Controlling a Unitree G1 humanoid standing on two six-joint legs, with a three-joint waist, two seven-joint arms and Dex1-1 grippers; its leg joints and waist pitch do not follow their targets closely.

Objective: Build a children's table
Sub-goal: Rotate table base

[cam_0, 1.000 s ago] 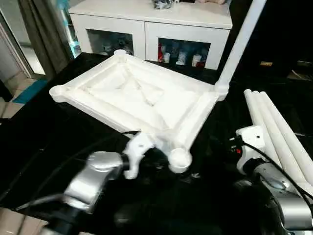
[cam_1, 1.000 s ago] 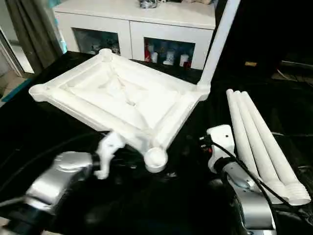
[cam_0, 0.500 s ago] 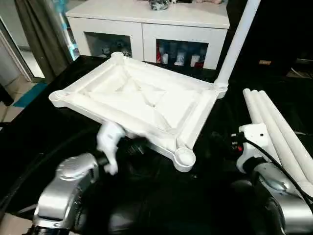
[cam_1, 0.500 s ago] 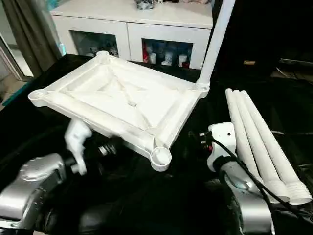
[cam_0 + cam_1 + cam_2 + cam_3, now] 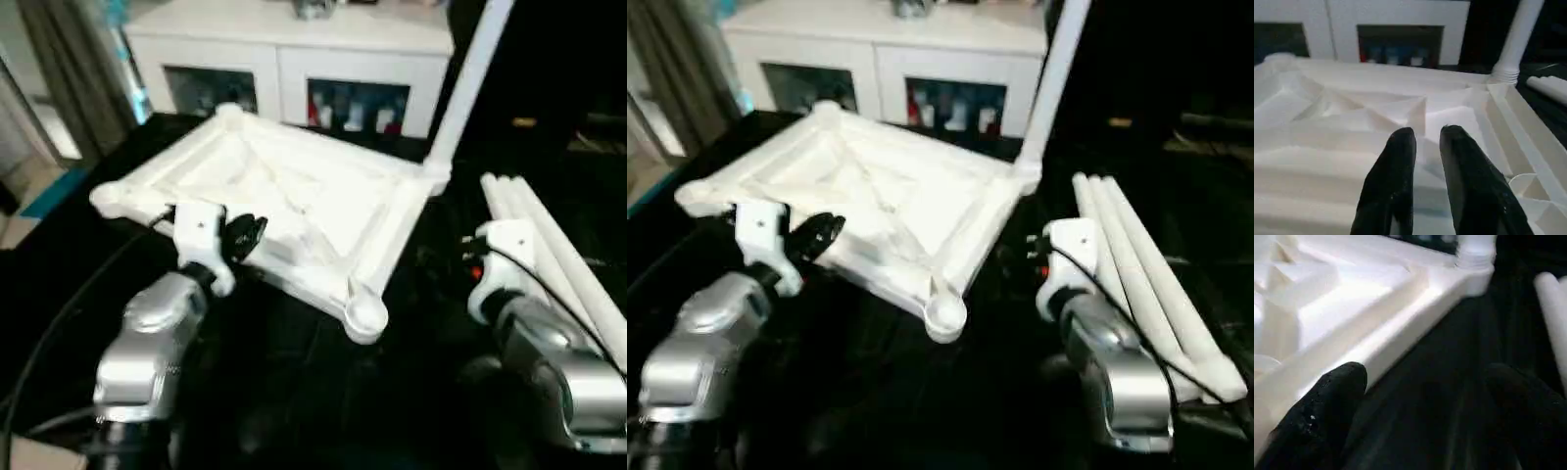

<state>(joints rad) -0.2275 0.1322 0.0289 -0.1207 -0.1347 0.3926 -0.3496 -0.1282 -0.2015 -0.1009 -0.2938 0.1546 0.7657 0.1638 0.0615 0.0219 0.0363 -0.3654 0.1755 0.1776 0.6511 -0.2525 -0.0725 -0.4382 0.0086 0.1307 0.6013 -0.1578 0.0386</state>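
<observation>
Legs (image 5: 549, 245) lie loose beside our widely spread, empty right fingers (image 5: 1327, 406), so we take one while our narrowly parted, empty left fingers (image 5: 1396, 166) move above the upturned top (image 5: 294, 196) on the surface (image 5: 294, 392).

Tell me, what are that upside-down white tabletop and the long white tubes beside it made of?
The tabletop looks like moulded plastic: uniformly white, with raised ribs and round corner sockets formed in one piece, and a slight sheen. The loose legs look like the same smooth white plastic, as hollow-looking tubes with flared ends, though whether they are hollow is unclear. The covering under them looks like a glossy black sheet.
</observation>
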